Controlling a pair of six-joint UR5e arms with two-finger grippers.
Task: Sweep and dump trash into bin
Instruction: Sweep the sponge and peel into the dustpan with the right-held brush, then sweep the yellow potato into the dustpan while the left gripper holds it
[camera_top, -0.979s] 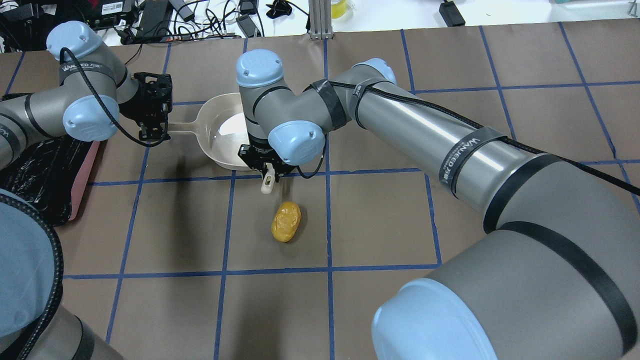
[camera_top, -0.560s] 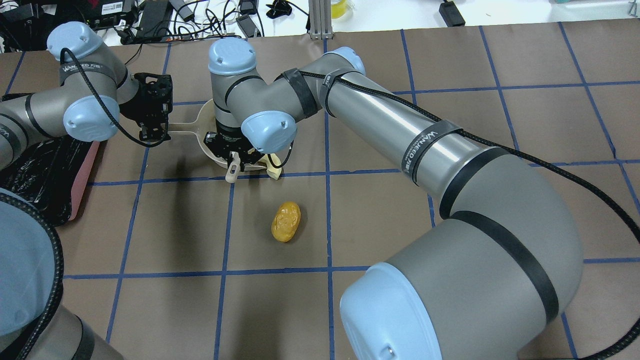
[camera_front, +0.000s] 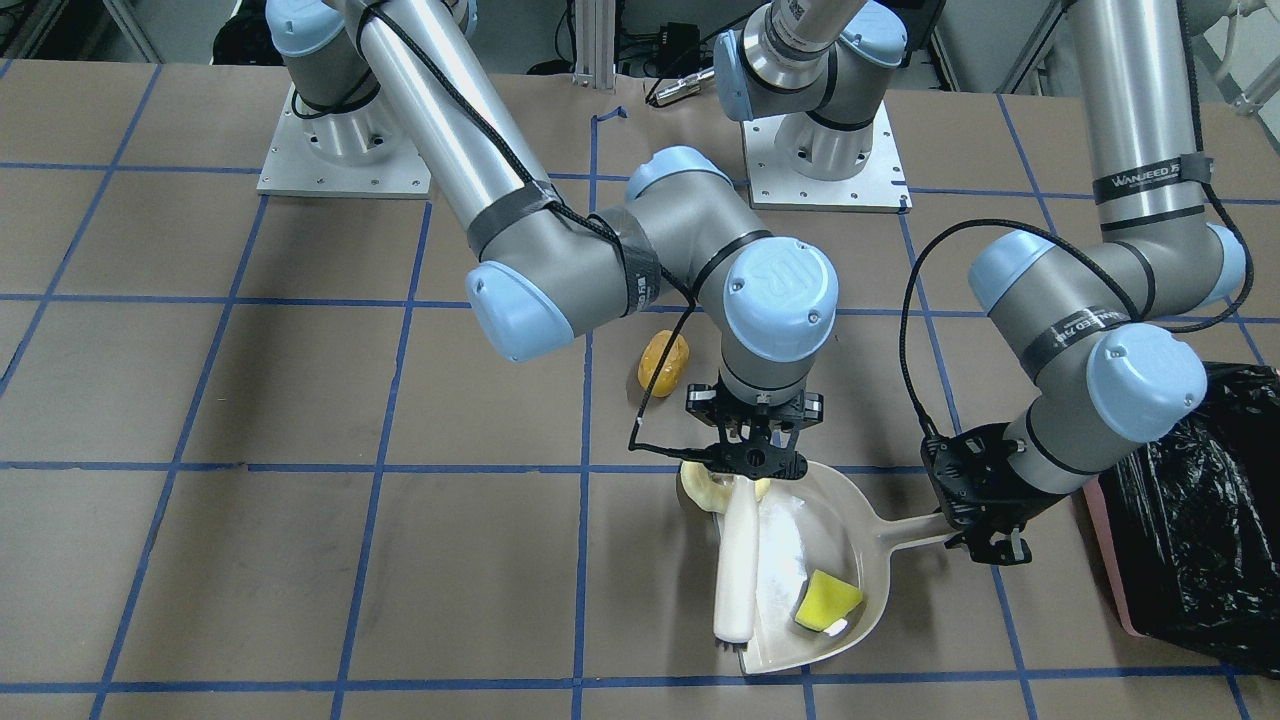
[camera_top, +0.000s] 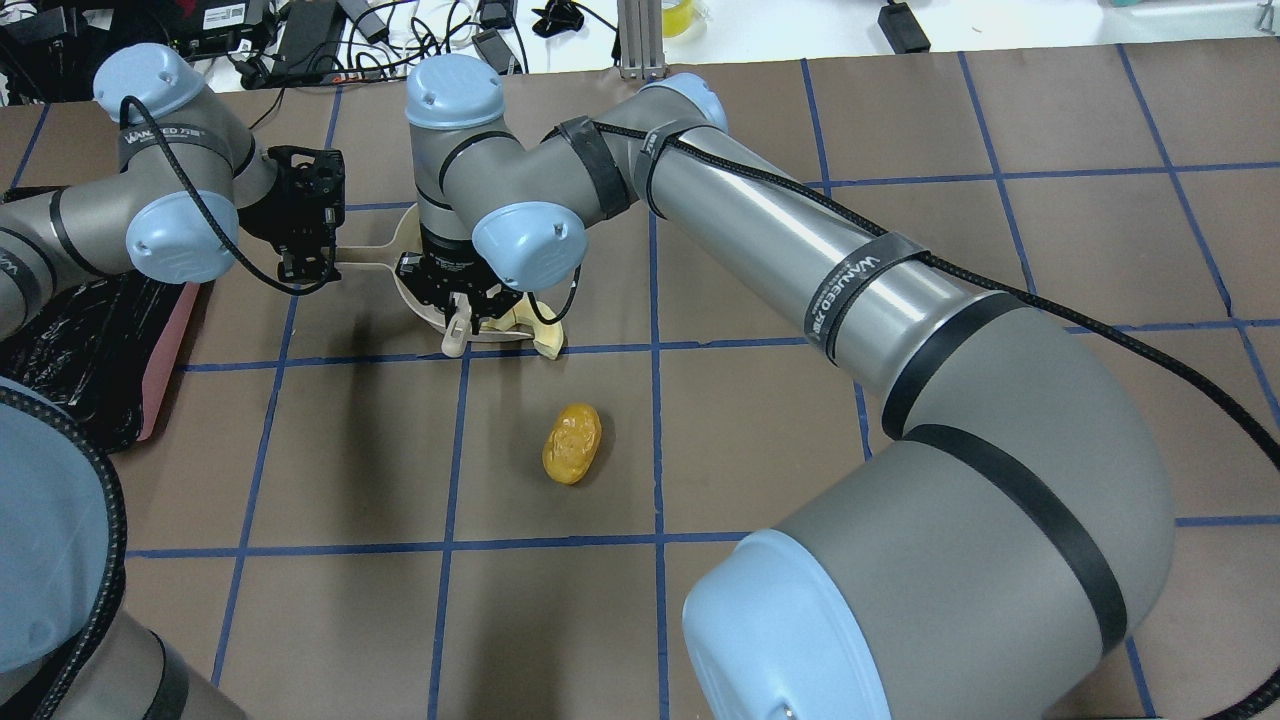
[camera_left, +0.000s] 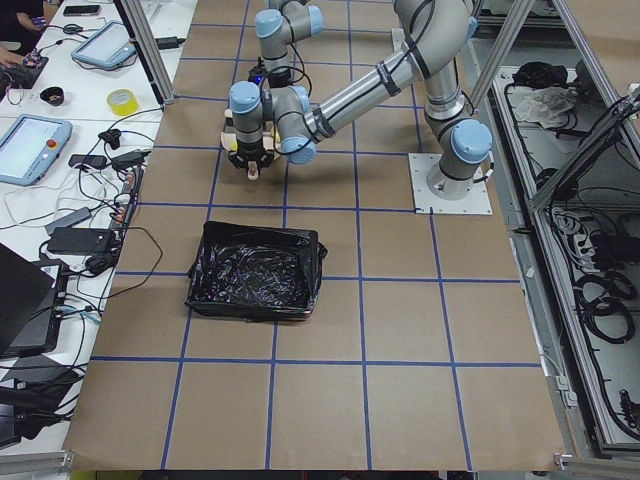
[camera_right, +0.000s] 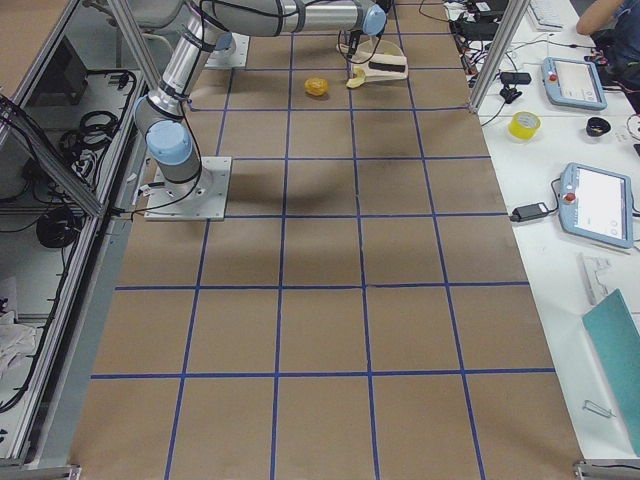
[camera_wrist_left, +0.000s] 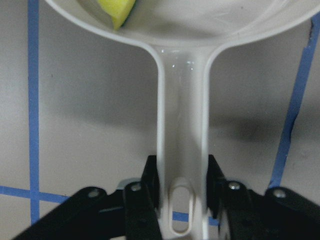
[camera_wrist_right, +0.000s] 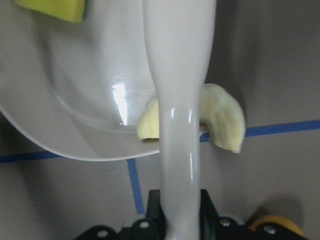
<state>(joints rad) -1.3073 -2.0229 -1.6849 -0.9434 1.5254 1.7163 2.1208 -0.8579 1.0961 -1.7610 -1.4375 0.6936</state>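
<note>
Roughly a third was done. One sponge wedge (camera_front: 827, 600) lay inside the dustpan (camera_front: 838, 515), lower centre of the front view. One rind (camera_front: 697, 487) sat at the pan's lip, partly over the rim. One lump (camera_front: 663, 362) lay on the table above them, well apart and unswept. Nothing had been dumped, I judged: the single bin (camera_front: 1190, 530) stood at the right edge. The left gripper (camera_front: 968, 527) was clamped on the pan's handle, and the right gripper (camera_front: 752, 465) gripped the one brush (camera_front: 738, 560), which lay across the pan.
</note>
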